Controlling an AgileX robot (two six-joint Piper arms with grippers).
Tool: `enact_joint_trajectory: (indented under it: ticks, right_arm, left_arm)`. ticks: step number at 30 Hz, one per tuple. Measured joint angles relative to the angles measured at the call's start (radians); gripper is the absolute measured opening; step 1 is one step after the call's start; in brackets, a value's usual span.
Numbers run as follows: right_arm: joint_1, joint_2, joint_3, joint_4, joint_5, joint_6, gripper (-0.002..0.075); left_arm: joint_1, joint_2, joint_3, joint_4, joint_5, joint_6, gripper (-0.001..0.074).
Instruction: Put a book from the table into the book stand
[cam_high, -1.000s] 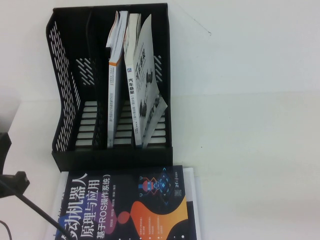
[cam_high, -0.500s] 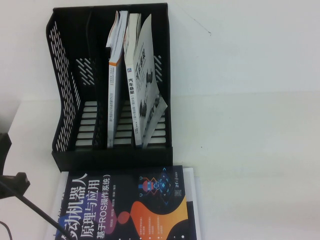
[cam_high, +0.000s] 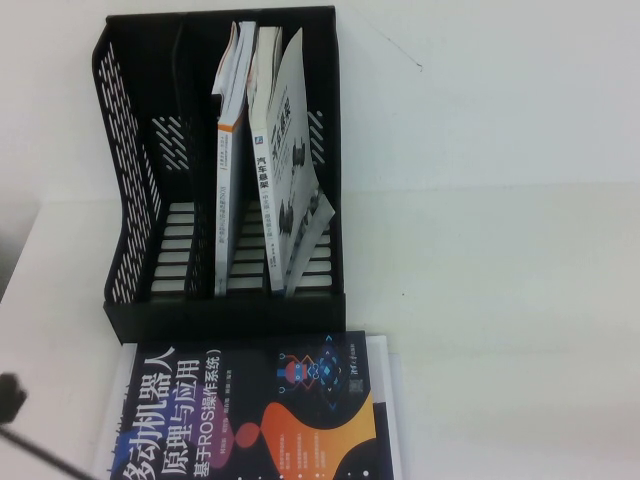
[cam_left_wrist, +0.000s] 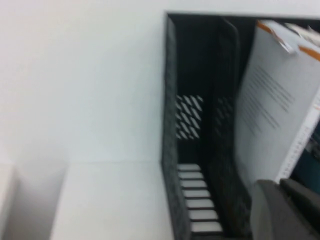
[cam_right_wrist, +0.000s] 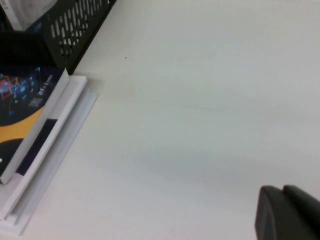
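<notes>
The black book stand (cam_high: 130, 200) stands upright at the far left of the white table (cam_high: 500, 200). The white book with orange edge strips (cam_high: 232, 130) stands in its middle slot, leaning on the divider; it also shows in the left wrist view (cam_left_wrist: 280, 100). The stand's left slot (cam_left_wrist: 192, 150) is empty. My left gripper (cam_left_wrist: 279, 184) is shut and empty, back from the stand, out of the high view. Only a dark part of the left arm (cam_high: 10, 398) shows in the high view. My right gripper (cam_right_wrist: 282, 189) is shut and empty above bare table, out of the high view.
A grey-white book with car pictures (cam_high: 290, 170) leans in the stand's right slot. A dark navy book with orange art (cam_high: 260, 410) lies flat in front of the stand on a white book (cam_right_wrist: 50, 155). Bare table lies to the right.
The left arm has drawn back towards the near left corner in the high view. The books and the stand have not moved.
</notes>
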Motion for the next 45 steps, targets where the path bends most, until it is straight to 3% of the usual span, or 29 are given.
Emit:
enact_joint_trajectory:
  ticks: [5,12,20,26,45]
  right_arm:
    - [0.0,0.0,0.0,0.0,0.0,0.0,0.0005]
    - [0.0,0.0,0.0,0.0,0.0,0.0,0.0005]
    - [0.0,0.0,0.0,0.0,0.0,0.0,0.0005]
    - [0.0,0.0,0.0,0.0,0.0,0.0,0.0005]
    - [0.0,0.0,0.0,0.0,0.0,0.0,0.0005]
  left_arm:
    - [0.081,-0.175,0.116,0.0,0.006,0.0,-0.0002]
    - [0.097,-0.391,0.324,0.0,0.034,0.0,-0.0002]
    - [0.097,-0.569,0.356,0.0,0.255,0.0,-0.0002]
    - [0.123,-0.587,0.356,-0.012,0.379,-0.002,-0.0002]
    - [0.139,-0.587,0.35,-0.026,0.436,0.102,-0.0002]
